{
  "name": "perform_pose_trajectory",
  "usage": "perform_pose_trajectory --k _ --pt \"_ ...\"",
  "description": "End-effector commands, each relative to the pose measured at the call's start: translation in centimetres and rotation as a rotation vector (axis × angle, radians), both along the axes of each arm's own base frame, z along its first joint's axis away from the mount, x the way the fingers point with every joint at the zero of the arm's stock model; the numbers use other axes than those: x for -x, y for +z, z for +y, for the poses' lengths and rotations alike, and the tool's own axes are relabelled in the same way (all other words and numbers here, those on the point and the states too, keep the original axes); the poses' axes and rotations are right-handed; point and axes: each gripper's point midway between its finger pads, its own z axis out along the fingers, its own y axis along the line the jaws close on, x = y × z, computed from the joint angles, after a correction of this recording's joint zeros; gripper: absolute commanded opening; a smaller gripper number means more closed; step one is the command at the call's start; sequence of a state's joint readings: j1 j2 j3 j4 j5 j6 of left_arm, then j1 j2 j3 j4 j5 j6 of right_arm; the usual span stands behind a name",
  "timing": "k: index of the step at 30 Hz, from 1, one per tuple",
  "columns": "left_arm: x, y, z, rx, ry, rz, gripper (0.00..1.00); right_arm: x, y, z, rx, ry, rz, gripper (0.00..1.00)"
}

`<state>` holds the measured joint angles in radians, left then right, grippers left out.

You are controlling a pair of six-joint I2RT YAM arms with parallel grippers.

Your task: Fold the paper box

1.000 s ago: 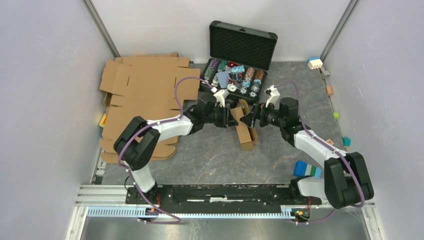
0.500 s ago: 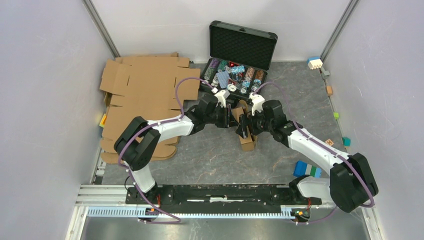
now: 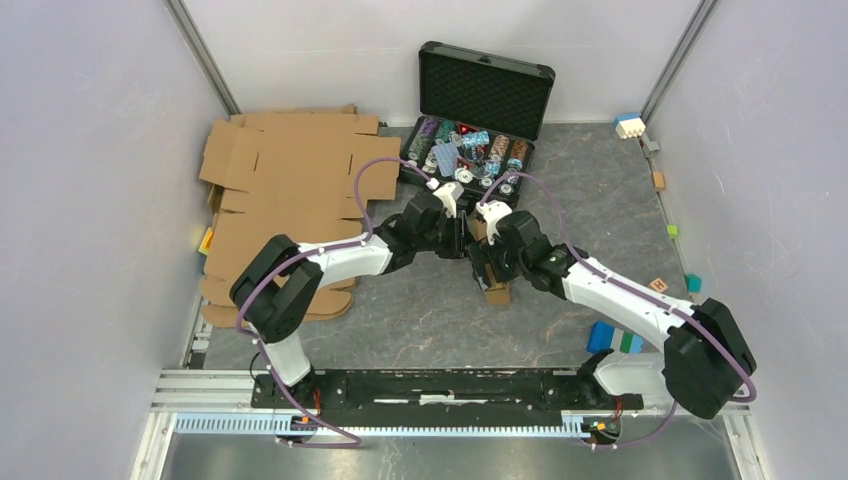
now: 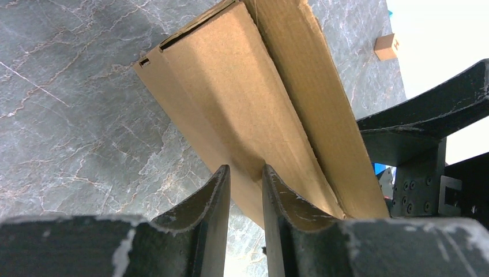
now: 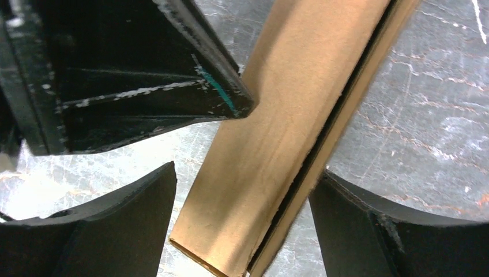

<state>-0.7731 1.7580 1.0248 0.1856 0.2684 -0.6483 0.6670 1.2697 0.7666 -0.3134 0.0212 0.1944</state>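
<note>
My left gripper point(image 4: 245, 173), jaws narrow, resting against a wall of the paper box point(image 4: 259, 98) at table centre, 6 o'clock of the chip case point(image 3: 480, 100); my right gripper point(image 5: 245, 176), jaws wide, straddling the box from 3 o'clock; step, wall-folding; next, probably, right closes to crease.

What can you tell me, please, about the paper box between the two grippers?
The paper box is plain brown corrugated cardboard, long and narrow, folded so that its panels lie close with a dark slit between them. Small notches show at one corner. It sits mid-table, just in front of the open chip case. The left gripper rests against one long edge. The right gripper straddles the box with its jaws open.
</note>
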Motion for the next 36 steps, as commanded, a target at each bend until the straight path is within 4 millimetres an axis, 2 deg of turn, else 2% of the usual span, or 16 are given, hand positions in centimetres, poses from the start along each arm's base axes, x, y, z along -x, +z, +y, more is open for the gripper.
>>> perform_pose_trajectory --k 1,4,7,10,13,19,22,28,32,36 --pt "-0.3 0.8 0.4 -0.013 0.041 -0.016 0.34 -1.4 1.7 -0.8 0.042 -0.054 -0.068 0.81" --pt "-0.3 1.7 1.6 -0.029 0.045 -0.035 0.36 -1.3 2.3 -1.0 0.038 -0.046 -0.091 0.70" --pt "0.3 2.9 3.4 -0.031 0.035 -0.049 0.37 -0.9 2.6 -0.8 0.020 -0.010 -0.103 0.67" --pt "0.8 3.7 6.0 -0.055 0.058 -0.062 0.41 -0.4 2.8 -0.2 -0.010 0.047 -0.110 0.63" --pt "1.2 4.6 9.4 -0.051 0.109 -0.072 0.43 0.6 3.5 1.7 -0.088 0.159 -0.114 0.61" --pt "2.5 5.0 13.6 -0.026 0.194 -0.104 0.50 2.8 4.1 5.0 -0.226 0.382 -0.101 0.58" --pt "3.4 4.5 14.6 -0.006 0.228 -0.099 0.58 4.0 3.9 6.1 -0.264 0.490 -0.091 0.57" --pt "4.0 3.7 14.4 0.046 0.207 -0.078 0.65 5.5 3.4 7.3 -0.306 0.634 -0.070 0.57" --pt "3.3 3.5 14.4 0.035 0.212 -0.081 0.66 6.0 2.4 7.1 -0.286 0.674 -0.051 0.59" --pt "2.4 2.8 15.4 -0.002 0.254 -0.079 0.67 6.1 1.3 6.9 -0.265 0.678 -0.031 0.60"
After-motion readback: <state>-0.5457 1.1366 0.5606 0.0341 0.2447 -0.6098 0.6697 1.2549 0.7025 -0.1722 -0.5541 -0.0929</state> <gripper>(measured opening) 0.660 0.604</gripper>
